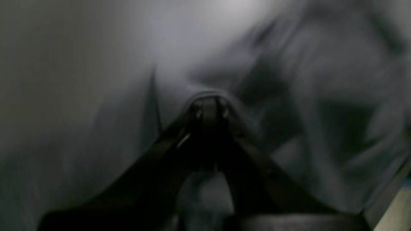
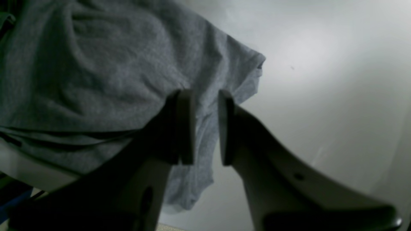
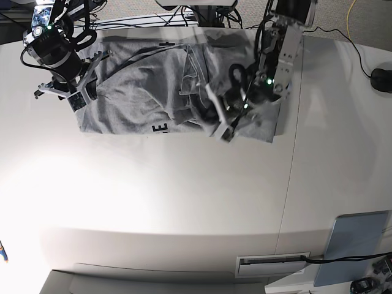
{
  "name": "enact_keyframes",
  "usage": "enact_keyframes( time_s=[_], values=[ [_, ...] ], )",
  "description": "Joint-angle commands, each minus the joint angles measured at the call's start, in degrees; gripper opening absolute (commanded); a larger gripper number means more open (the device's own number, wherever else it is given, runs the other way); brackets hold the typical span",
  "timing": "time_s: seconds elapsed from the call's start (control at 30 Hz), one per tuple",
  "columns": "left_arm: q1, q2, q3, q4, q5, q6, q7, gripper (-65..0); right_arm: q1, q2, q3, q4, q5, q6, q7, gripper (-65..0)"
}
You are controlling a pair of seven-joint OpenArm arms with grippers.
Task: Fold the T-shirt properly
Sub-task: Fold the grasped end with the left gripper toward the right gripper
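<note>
White table (image 3: 184,202), T-shirt (image 3: 141,98) under left hand (image 3: 222,125)

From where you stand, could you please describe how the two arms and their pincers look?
Both arms are black with silvery-grey plates, small green lights and loose black cables. The right pincer has two flat, pale paddle fingers with dark pads. The left pincer looks pale grey and tapers to a narrow tip.

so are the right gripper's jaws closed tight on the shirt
No, in the right wrist view the right gripper has a clear gap between its jaws, with the grey shirt showing through it.
</note>
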Motion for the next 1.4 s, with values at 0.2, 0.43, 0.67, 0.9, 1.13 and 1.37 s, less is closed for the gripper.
enact_keyframes(
  time_s=[0.2,0.43,0.67,0.9,1.13,1.37],
  values=[
    [-5.1,1.4,1.0,1.0,-5.9,-0.5,-1.2,-64.4,0.0,0.6,0.3,1.0,0.2,-0.1,1.1,-51.8],
    [-5.4,1.2,1.0,1.0,-6.8,-7.3,5.6,-40.5,0.0,0.6,0.3,1.0,-0.2,-0.2,1.1,-51.8],
    [-4.8,1.1,-5.8,1.6,-8.9,-7.4,8.4,-49.6,0.0,0.6,0.3,1.0,-4.0,-1.6,1.2,-51.8],
    [-3.9,1.1,-11.8,1.8,-10.3,-10.2,17.6,-65.0,0.0,0.6,0.3,1.0,-4.0,-1.6,1.4,-51.8],
    [2.2,1.5,-11.7,1.8,-10.3,-12.3,16.3,-65.0,0.0,0.6,0.3,1.0,-3.9,-1.6,1.4,-51.8],
    [3.6,1.7,-5.3,1.8,-6.4,-11.5,7.6,-65.0,0.0,0.6,0.3,1.0,-3.8,-1.6,1.3,-51.8]
  ],
)
